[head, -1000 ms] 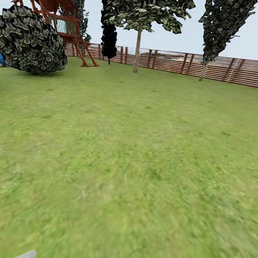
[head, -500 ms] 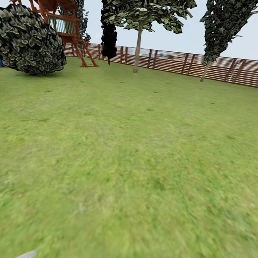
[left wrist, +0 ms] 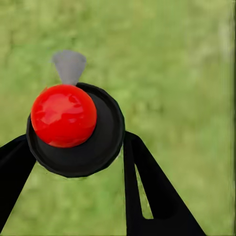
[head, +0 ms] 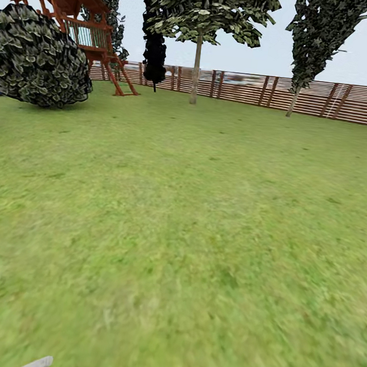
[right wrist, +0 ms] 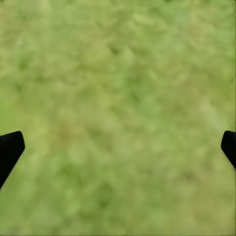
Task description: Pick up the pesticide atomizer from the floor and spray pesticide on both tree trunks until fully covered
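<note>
The robot is crossing the lawn [head: 191,218]; the left gripper [left wrist: 78,162] holds a black, red-capped object, the right gripper [right wrist: 118,147] spread wide; next, reaching the thin-trunked trees

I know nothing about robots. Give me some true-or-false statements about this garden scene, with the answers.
1. A brown slatted fence edges the lawn at the back. True.
2. The right gripper grips a bottle. False: its fingers stand wide apart over grass.
3. A red-roofed play tower stands far left. True.
4. The round bush stands right of that tower. False: it is in front, to the left.
5. A black atomizer with a red knob sits between the left gripper fingers. True.
</note>
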Available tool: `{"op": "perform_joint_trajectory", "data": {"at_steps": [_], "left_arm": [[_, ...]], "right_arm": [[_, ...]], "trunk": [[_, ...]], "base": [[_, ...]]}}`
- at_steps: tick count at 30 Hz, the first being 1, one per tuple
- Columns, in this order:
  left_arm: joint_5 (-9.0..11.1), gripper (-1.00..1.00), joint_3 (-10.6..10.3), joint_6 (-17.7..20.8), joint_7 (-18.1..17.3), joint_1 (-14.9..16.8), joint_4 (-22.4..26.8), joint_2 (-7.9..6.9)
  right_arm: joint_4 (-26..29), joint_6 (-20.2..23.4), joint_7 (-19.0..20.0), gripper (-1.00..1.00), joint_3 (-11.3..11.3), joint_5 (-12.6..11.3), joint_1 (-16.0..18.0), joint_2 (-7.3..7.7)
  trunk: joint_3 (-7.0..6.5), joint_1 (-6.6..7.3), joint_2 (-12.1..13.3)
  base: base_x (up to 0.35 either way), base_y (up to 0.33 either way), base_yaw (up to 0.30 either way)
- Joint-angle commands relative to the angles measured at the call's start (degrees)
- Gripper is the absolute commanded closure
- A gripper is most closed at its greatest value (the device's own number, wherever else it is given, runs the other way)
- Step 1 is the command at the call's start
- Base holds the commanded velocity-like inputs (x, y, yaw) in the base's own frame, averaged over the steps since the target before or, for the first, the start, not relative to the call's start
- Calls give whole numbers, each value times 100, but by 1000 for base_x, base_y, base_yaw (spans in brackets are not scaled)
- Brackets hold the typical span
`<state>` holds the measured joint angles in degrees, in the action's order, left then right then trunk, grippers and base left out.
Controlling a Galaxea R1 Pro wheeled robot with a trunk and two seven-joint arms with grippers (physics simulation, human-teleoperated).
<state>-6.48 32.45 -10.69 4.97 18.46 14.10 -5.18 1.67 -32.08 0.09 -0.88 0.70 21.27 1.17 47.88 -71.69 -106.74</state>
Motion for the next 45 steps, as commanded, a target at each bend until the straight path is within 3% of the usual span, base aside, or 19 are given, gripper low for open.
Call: {"op": "perform_joint_trajectory", "data": {"at_steps": [1,45], "left_arm": [[-2,100,-1,3,4,0,3,-4],[-11,100,-25,6,-38,0,-74,18]], "right_arm": [[0,-3,0,-100,0,0,0,-1],[0,-2,0,-100,0,0,0,0]], "trunk": [[0,0,0],[0,0,0]], "base": [[341,0,0],[341,0,0]]}}
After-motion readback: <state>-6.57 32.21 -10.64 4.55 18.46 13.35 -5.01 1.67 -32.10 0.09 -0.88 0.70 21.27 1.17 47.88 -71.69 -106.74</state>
